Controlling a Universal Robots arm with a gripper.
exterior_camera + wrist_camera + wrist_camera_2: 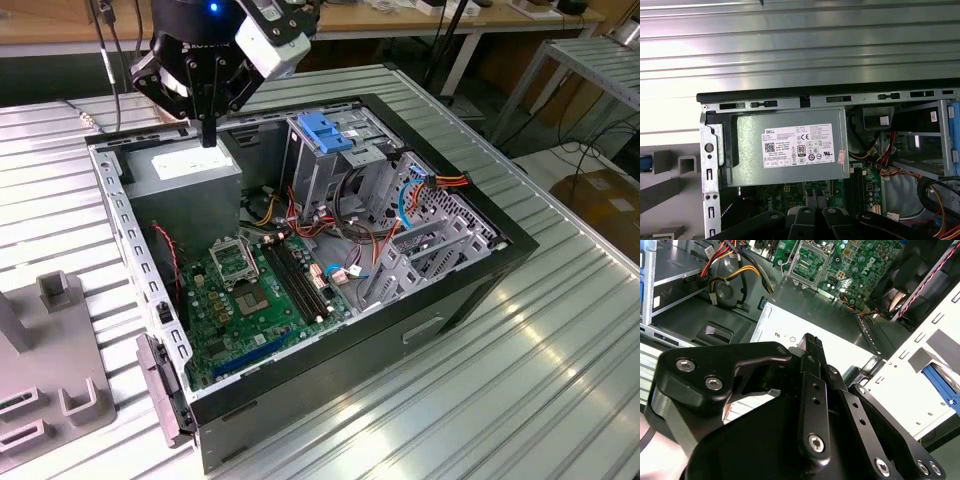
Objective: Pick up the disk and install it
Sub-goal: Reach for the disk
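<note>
On a ribbed metal table (560,350) an opened desktop computer case (330,385) lies on its side, its green motherboard (250,300) and bundles of red and orange cables (440,183) in plain sight. The Universal Robots arm's black gripper (208,132) hangs just above the grey power supply box (185,185) at the case's far corner, on the exterior view's left. Its fingers (810,347) are pressed together and hold nothing, their tip pointing down at the box's white sticker (797,151). Toward the exterior view's right of the power supply stands the metal drive cage with its blue plastic top (325,135). The disk (940,382), as far as its blue rail lets one judge in the second wrist view, lies outside the case, beyond the perforated side wall (920,390) and well apart from the gripper. A grey moulded holder (60,370) sits on the table beside that same wall.
</note>
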